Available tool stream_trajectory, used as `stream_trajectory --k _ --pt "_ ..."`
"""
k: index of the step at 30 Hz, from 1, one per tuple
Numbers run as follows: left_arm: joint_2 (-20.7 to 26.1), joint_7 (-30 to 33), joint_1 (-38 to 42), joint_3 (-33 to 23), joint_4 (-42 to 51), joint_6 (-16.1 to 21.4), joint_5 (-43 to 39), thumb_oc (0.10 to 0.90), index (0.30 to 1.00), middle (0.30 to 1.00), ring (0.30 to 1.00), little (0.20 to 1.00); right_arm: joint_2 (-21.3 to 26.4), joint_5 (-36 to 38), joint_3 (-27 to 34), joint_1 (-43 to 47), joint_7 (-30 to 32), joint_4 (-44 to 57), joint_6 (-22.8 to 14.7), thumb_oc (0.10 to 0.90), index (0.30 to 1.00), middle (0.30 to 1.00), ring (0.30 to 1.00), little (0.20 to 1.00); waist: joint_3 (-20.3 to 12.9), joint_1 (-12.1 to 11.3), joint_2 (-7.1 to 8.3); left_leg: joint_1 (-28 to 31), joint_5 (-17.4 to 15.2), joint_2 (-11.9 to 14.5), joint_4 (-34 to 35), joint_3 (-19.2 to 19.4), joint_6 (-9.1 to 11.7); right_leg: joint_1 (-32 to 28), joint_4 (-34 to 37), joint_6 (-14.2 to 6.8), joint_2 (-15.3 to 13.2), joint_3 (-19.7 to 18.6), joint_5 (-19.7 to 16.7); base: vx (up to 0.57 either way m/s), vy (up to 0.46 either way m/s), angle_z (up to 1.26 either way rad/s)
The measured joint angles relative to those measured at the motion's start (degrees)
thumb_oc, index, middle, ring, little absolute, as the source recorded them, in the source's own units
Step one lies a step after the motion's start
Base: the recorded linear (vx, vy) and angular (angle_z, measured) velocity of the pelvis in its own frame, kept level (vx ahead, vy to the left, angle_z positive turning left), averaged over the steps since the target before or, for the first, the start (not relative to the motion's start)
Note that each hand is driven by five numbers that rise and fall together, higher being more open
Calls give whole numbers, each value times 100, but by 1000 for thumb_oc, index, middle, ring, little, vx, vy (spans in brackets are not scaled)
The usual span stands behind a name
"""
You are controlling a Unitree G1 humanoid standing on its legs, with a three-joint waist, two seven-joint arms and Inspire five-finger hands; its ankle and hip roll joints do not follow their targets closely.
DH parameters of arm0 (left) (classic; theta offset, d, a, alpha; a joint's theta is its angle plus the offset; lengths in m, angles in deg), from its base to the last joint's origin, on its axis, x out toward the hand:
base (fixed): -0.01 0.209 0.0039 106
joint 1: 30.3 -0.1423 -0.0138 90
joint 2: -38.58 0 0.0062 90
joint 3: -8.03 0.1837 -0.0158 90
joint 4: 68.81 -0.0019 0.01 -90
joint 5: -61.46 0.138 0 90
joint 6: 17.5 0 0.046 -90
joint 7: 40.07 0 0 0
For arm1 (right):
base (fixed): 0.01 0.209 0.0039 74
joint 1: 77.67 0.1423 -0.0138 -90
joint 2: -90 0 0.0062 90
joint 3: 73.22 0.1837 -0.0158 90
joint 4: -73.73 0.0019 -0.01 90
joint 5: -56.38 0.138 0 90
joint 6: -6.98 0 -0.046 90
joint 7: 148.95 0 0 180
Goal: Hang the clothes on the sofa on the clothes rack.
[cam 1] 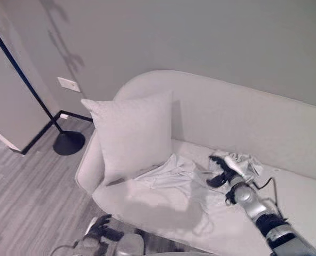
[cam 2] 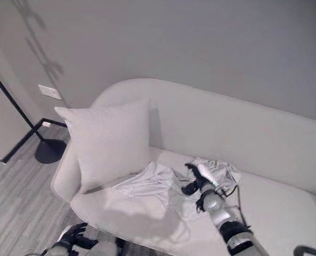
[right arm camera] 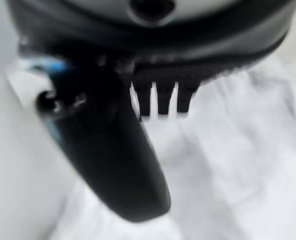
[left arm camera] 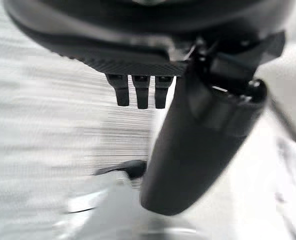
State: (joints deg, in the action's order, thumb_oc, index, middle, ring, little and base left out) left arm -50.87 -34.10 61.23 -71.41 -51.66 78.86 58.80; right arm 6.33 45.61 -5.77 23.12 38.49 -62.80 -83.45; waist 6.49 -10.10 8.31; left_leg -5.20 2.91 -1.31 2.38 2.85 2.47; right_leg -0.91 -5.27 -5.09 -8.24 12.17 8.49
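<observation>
Left hand (cam 1: 102, 229) hangs low before the sofa (cam 1: 286, 133), fingers open, holding nothing. We see white clothes (cam 1: 171, 173) crumpled beside the pillow (cam 1: 131, 133); right hand (cam 1: 222, 173), fingers relaxed, moves above them.

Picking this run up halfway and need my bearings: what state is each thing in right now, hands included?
clothes: crumpled in a loose pile on the sofa seat, not hung.
right hand: over the pile's far end, fingers and thumb straight, open.
left hand: low in front of the sofa, fingers straight, open, holding nothing.
pillow: upright against the sofa's armrest.
sofa: carries the clothes and pillow.
</observation>
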Motion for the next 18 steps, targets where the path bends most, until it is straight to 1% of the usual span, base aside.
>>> stream_trajectory --k 1,2,3,4,5,7,8,9,10,14,15,16,17,18 --pt "-2 -7 -57 -31 -90 -14 -1 800 900 900 900 900 -69 -2 -17 -146 -5 4 7 800 900 900 900 900 -3 -30 67 -135 -63 -36 -386 -64 -42 -34 168 43 -10 25 -69 -6 -67 -2" --pt "-137 -13 -276 -22 -248 -56 -5 800 900 900 900 900 -38 -6 -112 -334 -82 8 9 800 900 900 900 900 -84 -70 -151 -19 -248 131 -492 -239 -36 -134 469 -34 187 72 -218 -24 -55 -14" --pt "-213 -13 -431 -21 -353 -46 2 800 900 900 900 900 -108 -2 -85 -444 -65 -10 29 800 900 900 900 900 -104 -49 -148 23 -59 121 -257 -264 -186 -175 591 -91 223 111 -444 -24 -75 -6" --pt "-192 -13 -437 -13 -422 -60 5 800 900 900 900 900 -116 -5 -78 -546 -73 1 22 800 900 900 900 900 -105 -4 -142 70 24 92 -136 -292 -197 -205 677 -103 221 109 -502 -19 -76 25" --pt "-258 -54 -558 -18 -593 -37 33 800 900 900 900 900 -124 -9 -56 -737 -79 -3 16 800 900 900 900 900 -103 62 -144 103 120 56 -8 -350 -163 -243 822 -99 212 139 -630 -11 -86 22" --pt "-294 -71 -728 -26 -671 -69 50 800 900 900 900 900 -118 -21 -56 -837 -82 -5 26 800 900 900 900 900 -101 83 -149 179 159 40 81 -375 -163 -403 1026 -113 227 175 -719 -8 -64 11" --pt "-308 -84 -844 -34 -713 -67 81 800 900 900 900 900 -108 -60 -33 -881 -70 -1 19 800 900 900 900 900 -105 89 -163 210 188 40 101 -388 -189 -449 1088 -101 232 218 -746 -32 -63 14" --pt "-320 -103 -881 -25 -697 -69 109 800 900 900 900 900 -86 -240 60 -924 -65 -4 19 800 900 900 900 900 -114 106 -190 258 218 38 146 -441 -174 -469 1087 -85 243 271 -744 -51 -69 16" --pt "-322 -113 -929 -22 -691 -67 110 800 900 900 900 900 -57 -249 90 -927 -44 -5 18 800 900 900 900 900 -120 92 -209 263 224 42 148 -469 -169 -498 1088 -72 252 289 -734 -87 -91 23" --pt "-318 -74 -917 109 -189 6 126 800 900 900 900 900 139 -264 430 -785 335 33 -25 800 900 900 900 900 -63 58 -371 232 277 79 143 -647 -102 -535 1088 -36 319 457 -697 -179 -108 23" --pt "-311 -31 -850 229 -35 41 126 800 900 900 900 900 227 -399 452 -739 446 106 -28 800 900 900 900 900 -21 -7 -437 132 311 106 84 -710 -65 -490 1088 -49 356 517 -689 -278 -110 28" --pt "-297 25 -761 402 169 78 127 800 900 900 900 900 377 -516 461 -739 582 256 -74 800 900 900 900 900 54 -12 -533 -53 338 124 -5 -814 -20 -395 1088 -48 394 614 -689 -325 -104 33" --pt "-282 89 -659 567 286 105 192 800 900 900 900 900 501 -634 505 -692 680 320 -137 800 900 900 900 900 132 -24 -552 -126 381 156 -13 -865 24 -341 1088 -47 412 666 -694 -329 -75 47" --pt "-230 175 -536 970 505 105 328 800 900 900 900 900 703 -741 576 -545 887 419 -153 800 900 900 900 900 249 -28 -681 -428 467 217 -98 -1005 106 -146 1087 -74 517 769 -731 -356 -49 38"
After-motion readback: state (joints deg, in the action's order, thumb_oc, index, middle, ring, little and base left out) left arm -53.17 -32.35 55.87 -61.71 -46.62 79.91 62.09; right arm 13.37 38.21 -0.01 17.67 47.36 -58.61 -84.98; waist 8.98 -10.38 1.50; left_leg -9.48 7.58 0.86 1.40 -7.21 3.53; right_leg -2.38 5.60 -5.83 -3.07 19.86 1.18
